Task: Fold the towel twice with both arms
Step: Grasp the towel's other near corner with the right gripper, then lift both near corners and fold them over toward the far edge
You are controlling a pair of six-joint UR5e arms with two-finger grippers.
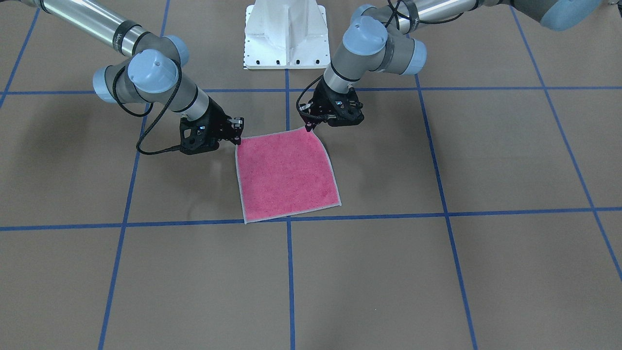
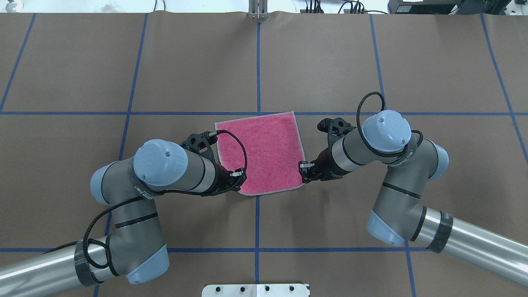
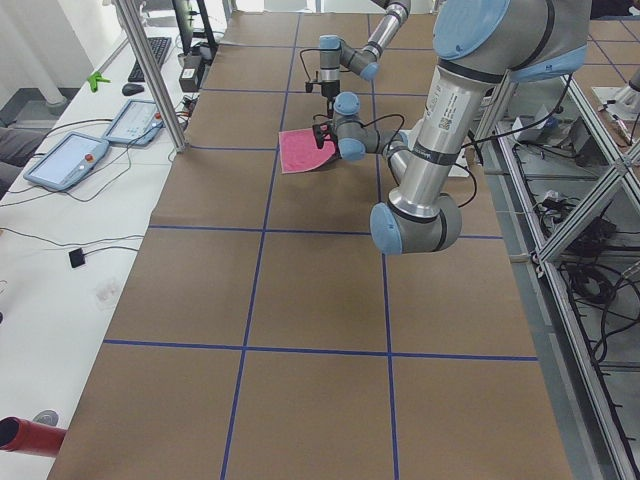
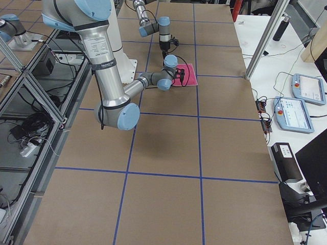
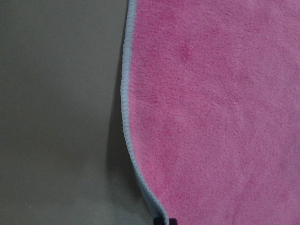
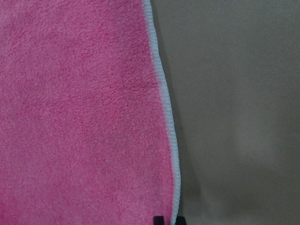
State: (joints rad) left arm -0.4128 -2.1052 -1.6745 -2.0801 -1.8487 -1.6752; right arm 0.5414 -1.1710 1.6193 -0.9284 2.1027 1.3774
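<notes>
The left hand [image 2: 238, 174] is pinched shut on the towel [image 2: 264, 150] at its near corner on that side. The right hand [image 2: 303, 168] is clamped likewise on the opposite near corner. The towel lies pink face up on the counter [image 2: 330, 62], spanning the gap between the two hands and extending from them away from the robot. In each wrist view the light grey edging [image 6: 164, 103] runs down to the black fingertips [image 6: 158, 219]. Beside each hand the edge bows and casts a shadow, slightly raised. A blue tape line [image 2: 258, 62] passes beneath the towel. The white pedestal [image 1: 285, 34] stands behind both hands.
</notes>
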